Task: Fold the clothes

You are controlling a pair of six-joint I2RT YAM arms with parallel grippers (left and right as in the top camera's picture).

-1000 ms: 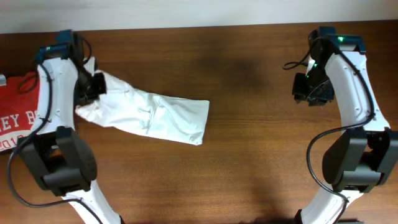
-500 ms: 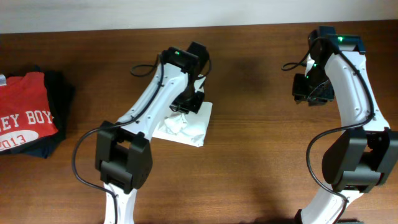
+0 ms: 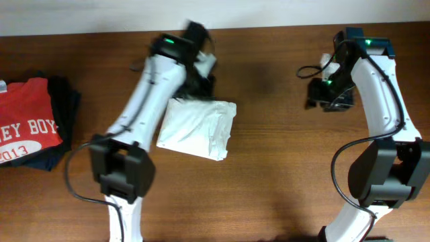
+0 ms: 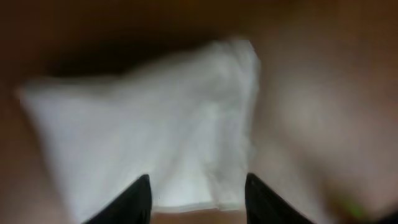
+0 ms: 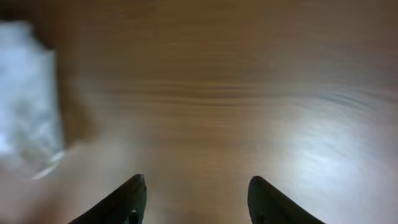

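Observation:
The white T-shirt [image 3: 198,128] lies folded into a compact rectangle on the brown table, left of centre. It is large in the blurred left wrist view [image 4: 155,124] and shows at the left edge of the right wrist view [image 5: 25,93]. My left gripper [image 3: 200,81] hovers just behind the shirt's far edge, open and empty [image 4: 196,199]. My right gripper [image 3: 321,94] is open and empty above bare wood at the right back [image 5: 196,199].
A red T-shirt with white lettering [image 3: 23,131] lies on dark navy folded garments [image 3: 64,101] at the table's left edge. The table's back edge meets a pale wall.
My left arm swept from the far left to the middle, folding the spread shirt over itself, then let go and rose toward the back. The right gripper shifted slightly left.

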